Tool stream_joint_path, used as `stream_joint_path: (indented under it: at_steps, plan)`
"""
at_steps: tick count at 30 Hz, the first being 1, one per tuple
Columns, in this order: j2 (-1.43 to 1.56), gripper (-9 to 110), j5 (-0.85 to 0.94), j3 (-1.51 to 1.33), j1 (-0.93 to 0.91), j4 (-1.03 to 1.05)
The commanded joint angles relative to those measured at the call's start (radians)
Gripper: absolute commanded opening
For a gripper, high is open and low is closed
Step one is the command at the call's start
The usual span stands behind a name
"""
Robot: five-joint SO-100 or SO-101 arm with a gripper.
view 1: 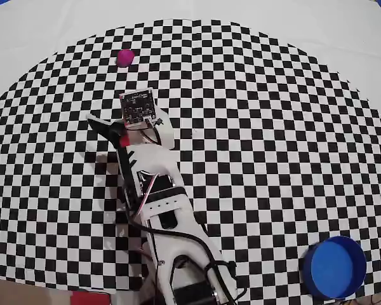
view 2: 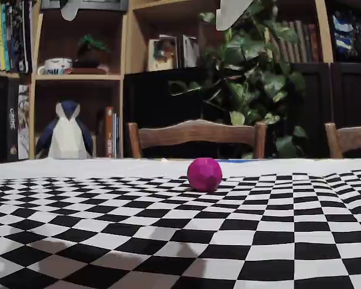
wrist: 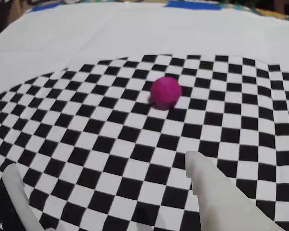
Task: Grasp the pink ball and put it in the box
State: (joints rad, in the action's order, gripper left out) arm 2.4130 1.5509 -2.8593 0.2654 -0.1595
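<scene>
The pink ball [view 1: 125, 58] lies on the checkered mat near its far left edge in the overhead view. My gripper [view 1: 114, 114] points toward it from a few squares short. In the wrist view the ball [wrist: 165, 91] sits ahead, a little right of centre, and the gripper [wrist: 100, 163] is open, with one white finger [wrist: 12, 185] at the left and the other fingertip [wrist: 197, 168] at the right and only mat between them. The fixed view shows the ball [view 2: 204, 174] resting alone on the mat. The blue box [view 1: 335, 267] stands at the mat's near right corner.
The arm [view 1: 165, 210] stretches from its base at the bottom edge up the left half of the mat. White cloth [view 1: 44, 32] surrounds the checkered mat. In the fixed view, chairs [view 2: 195, 135], shelves and a plant stand behind the table.
</scene>
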Motion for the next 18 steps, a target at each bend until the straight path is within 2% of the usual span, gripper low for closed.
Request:
stream_joint_path:
  at_steps: [1,18]
  plan:
    - [-0.048,42,-0.009,0.064,-0.003,-0.028]
    - [-0.302,42,-0.023,0.204,-0.005,-0.106]
